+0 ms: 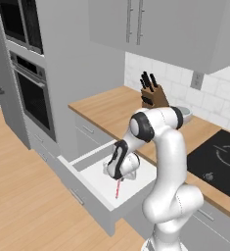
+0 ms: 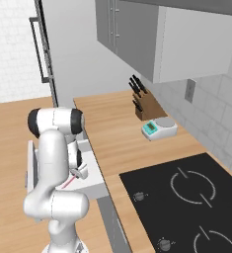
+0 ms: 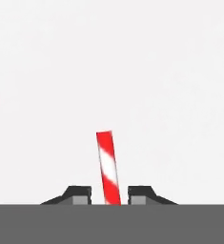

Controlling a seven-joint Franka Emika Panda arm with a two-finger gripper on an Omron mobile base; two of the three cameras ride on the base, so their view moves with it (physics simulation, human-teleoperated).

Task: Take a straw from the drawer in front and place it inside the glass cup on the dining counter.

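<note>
A wooden worktop (image 1: 111,110) runs along the tiled wall, with grey upper cabinets (image 1: 150,24) above it. On the left of the left base view stands a tall grey unit with a built-in oven (image 1: 33,95). A black cooktop (image 2: 186,202) is set into the worktop at the near right.

Below the near edge of the worktop the wide drawer (image 1: 87,191) is pulled out, showing its white floor and light grey front with a slim bar handle (image 1: 77,197).

The white arm (image 1: 168,166) bends over from its base and reaches down into the drawer, its hand low above the white floor.

Far along the worktop, by the wall, a wooden knife block (image 1: 154,95) holds dark-handled knives. Just near of it sits a small kitchen scale (image 2: 159,128) with a teal face.

The gripper (image 3: 109,195) sits inside the drawer. In the hand view its two dark fingertips (image 3: 80,194) stand close on either side of the straw (image 3: 108,167), with slight gaps still showing, so I cannot tell whether they are already pressing it. The straw, red with pale stripes, lies on the drawer floor; in the left base view it (image 1: 118,188) pokes out below the hand toward the drawer front.
</note>
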